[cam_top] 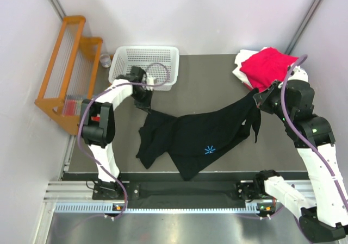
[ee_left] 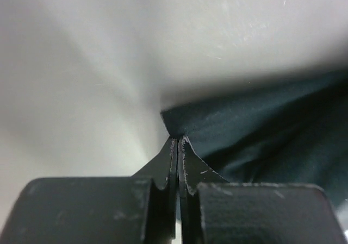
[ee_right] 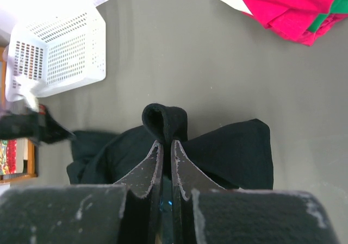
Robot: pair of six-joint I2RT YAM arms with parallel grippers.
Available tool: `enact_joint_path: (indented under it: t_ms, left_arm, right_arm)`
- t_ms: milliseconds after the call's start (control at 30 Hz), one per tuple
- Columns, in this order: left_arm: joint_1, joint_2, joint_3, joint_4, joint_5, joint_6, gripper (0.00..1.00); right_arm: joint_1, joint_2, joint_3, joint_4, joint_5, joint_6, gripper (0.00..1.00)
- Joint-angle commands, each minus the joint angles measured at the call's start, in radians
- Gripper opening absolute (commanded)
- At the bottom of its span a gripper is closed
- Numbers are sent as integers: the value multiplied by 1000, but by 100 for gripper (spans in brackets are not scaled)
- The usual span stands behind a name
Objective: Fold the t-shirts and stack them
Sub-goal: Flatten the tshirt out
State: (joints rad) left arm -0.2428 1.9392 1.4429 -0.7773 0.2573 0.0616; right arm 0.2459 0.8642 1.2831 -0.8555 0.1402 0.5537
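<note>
Overhead: the black t-shirt (cam_top: 201, 132), soft and limp, is strung between the two arms, its lower part draped on the dark matte surface (cam_top: 206, 75). The left end effector (cam_top: 145, 104) pinches one edge, with a perforated white plastic basket (cam_top: 147, 64) just behind it. The right end effector (cam_top: 256, 95) pinches the other edge, a folded red t-shirt (cam_top: 266, 64) just beyond it.

Left wrist: fingers pressed together on a thin cloth corner.

Right wrist: fingers clamp a rolled black fold that bulges above the tips.
</note>
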Motion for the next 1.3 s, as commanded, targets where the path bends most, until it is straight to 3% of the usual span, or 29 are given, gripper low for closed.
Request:
enact_joint_path:
  t_ms: [0,133,367,467,633,767,867,1033,1167,1267]
  left_arm:
    - [144,-155,166,-62,72,-2,0]
    - [288,-236,281,-135,82,47,0]
    - [329,-471,300,-217,7,129,0]
    - [338,-525,413,-308,-7,142,0]
    - [346,-534,733,-505,-3,152,0]
    - [344,-574,894,-592,-33,172,0]
    - [346,-633,893,-603,-67,191,0]
    - [343,-684,883,-606,-52,193,0]
    - [344,-718,913,-576,3,193,0]
    - [344,-740,858,-527,-18,195,0]
  right_arm:
    - [-10,-2,7,62,-2,-11,0]
    - [-10,16,16,73,-7,-23,0]
    - [-8,9,30,98,-70,-37,0]
    - [-8,-20,67,98,-91,-63,0]
    - [4,-111,137,76,-129,-97,0]
    - [32,-258,163,73,-204,-110,0]
    - [42,-356,196,10,-287,-121,0]
    - [44,-485,194,-208,-295,-78,0]
    - [44,-482,320,-304,-249,-112,0]
    - [44,-470,286,-289,-188,-118,0]
